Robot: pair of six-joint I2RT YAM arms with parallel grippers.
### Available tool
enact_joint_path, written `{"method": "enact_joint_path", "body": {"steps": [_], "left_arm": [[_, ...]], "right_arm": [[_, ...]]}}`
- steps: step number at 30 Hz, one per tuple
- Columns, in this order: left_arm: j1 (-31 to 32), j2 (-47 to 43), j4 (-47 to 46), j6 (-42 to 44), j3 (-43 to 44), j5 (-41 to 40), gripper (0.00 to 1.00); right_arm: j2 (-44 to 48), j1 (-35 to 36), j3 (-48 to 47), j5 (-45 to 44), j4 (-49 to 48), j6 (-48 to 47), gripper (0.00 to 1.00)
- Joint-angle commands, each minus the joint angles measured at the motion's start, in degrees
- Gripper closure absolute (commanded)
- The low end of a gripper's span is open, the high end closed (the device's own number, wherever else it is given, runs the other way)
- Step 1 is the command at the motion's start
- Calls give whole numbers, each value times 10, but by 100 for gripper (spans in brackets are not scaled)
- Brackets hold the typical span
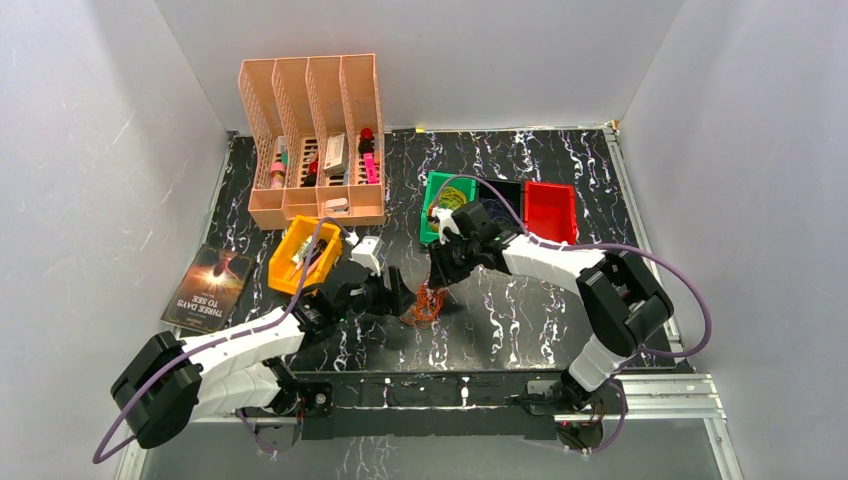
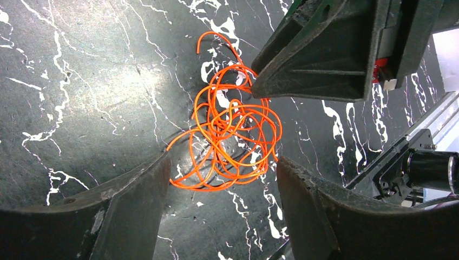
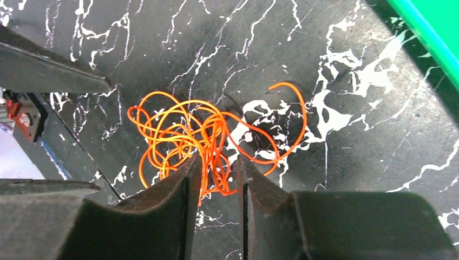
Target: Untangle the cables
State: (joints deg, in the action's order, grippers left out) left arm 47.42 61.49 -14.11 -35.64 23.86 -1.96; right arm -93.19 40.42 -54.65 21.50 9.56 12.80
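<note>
Right wrist view: the right claw [image 3: 219,162] sits narrowed around strands of the orange cables [image 3: 187,135]; I cannot tell whether it pinches them. The left claw [image 2: 222,160], released, straddles the tangle on the counter [image 1: 540,330].

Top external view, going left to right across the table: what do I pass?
book → yellow bin → orange cables → red bin
</note>
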Motion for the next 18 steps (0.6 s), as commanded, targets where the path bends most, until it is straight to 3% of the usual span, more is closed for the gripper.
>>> {"method": "enact_joint_path", "body": {"steps": [1, 5, 11, 18], "left_arm": [[-3, -14, 3, 0, 13, -7, 30], [-2, -17, 3, -1, 10, -8, 30], [-3, -17, 5, -2, 9, -10, 30], [-3, -26, 12, -1, 7, -16, 29]], "right_arm": [[-10, 3, -30, -31, -16, -11, 63], [-17, 5, -37, -42, -13, -19, 64], [-21, 6, -39, -27, -20, -18, 77], [-32, 7, -37, -24, -18, -17, 72]]}}
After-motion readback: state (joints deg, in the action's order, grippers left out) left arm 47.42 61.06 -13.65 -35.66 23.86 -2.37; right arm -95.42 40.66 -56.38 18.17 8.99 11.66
